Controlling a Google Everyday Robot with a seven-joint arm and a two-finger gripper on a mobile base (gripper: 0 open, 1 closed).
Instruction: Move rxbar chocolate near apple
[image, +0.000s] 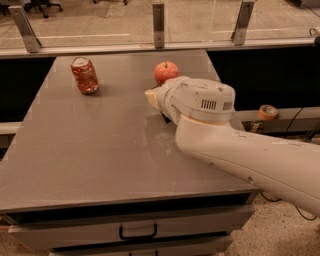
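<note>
The apple (166, 72) is round and red-orange with a short stem, standing on the grey table (100, 145) near its far right side. My gripper (152, 98) is just in front of the apple and slightly left of it, mostly hidden behind my white wrist housing (197, 102); only a pale tip shows. A small dark sliver (165, 118) shows under the wrist; I cannot tell what it is. The black rxbar chocolate is otherwise hidden.
A red soda can (84, 75) stands at the far left of the table. A glass railing with metal posts (158, 24) runs behind the table. A drawer handle (138, 233) is below the front edge. An orange tape roll (268, 112) lies on a ledge at right.
</note>
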